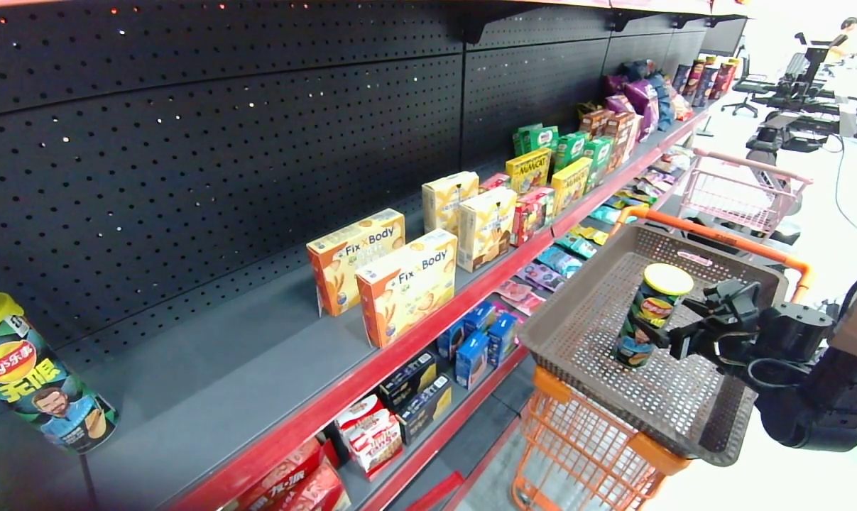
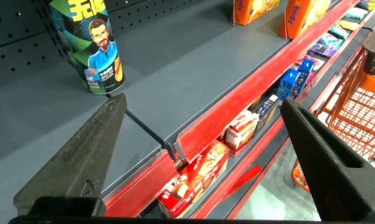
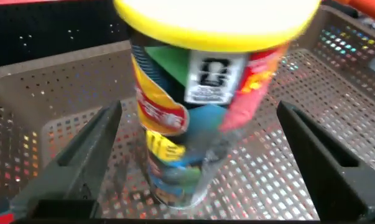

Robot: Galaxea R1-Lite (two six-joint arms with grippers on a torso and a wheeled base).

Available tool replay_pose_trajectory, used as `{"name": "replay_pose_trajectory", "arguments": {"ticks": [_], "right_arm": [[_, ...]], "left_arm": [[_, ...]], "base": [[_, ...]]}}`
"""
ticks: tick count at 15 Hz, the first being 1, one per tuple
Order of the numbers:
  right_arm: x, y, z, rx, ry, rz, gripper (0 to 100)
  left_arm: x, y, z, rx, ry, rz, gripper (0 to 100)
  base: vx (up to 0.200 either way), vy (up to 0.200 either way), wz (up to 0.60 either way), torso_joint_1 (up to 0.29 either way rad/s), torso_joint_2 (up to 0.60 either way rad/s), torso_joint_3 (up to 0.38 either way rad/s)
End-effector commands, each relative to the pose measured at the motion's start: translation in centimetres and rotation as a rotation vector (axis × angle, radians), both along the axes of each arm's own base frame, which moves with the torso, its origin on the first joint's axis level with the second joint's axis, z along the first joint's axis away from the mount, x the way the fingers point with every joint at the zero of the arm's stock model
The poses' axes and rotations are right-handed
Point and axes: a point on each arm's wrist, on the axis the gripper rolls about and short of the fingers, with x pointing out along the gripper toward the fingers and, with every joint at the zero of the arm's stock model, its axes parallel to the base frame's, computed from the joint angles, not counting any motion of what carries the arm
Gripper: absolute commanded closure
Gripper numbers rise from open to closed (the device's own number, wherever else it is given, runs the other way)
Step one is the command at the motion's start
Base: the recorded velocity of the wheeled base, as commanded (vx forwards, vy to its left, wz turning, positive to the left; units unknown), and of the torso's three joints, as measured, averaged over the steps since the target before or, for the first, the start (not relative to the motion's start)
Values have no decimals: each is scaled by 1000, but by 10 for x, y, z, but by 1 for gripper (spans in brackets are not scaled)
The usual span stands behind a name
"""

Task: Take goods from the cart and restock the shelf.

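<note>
— Where is the chips can (image 1: 652, 312)?
— At the right of the head view, a little below the middle. It stands upright, yellow lid up, on the perforated floor of the brown basket (image 1: 577, 298) that sits on top of the orange cart (image 1: 584, 447).
— And the right gripper (image 1: 673, 323)?
— It is at the can, coming in from the right edge of the frame. Its jaws are spread, one finger on each side of the can, and the wrist view shows a gap on both sides, so it grips nothing.
— The left gripper (image 2: 199, 162)?
— Its jaws are also wide apart and empty, above the red front edge of the shelf (image 1: 222, 362).
— Anything already on that shelf?
— A second can (image 1: 37, 376) stands upright at the lower left of the head view, against the pegboard. Two orange boxes (image 1: 382, 273) stand near the middle, well apart from it.
</note>
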Motion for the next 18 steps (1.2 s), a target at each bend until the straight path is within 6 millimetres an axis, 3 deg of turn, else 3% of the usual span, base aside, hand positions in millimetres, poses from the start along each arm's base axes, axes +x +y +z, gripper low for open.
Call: {"name": "replay_pose_trajectory", "arguments": {"ticks": [1, 14, 18], "right_arm": [[4, 4, -3, 7, -2, 13, 0], [21, 3, -15, 7, -12, 14, 0], [35, 1, -21, 17, -19, 14, 0]], "left_arm": [[0, 0, 0, -1, 0, 1, 0], [0, 0, 0, -1, 0, 1, 0], [0, 0, 0, -1, 0, 1, 0]], "base": [[0, 0, 0, 0, 0, 0], [0, 0, 0, 0, 0, 0], [0, 0, 0, 0, 0, 0]]}}
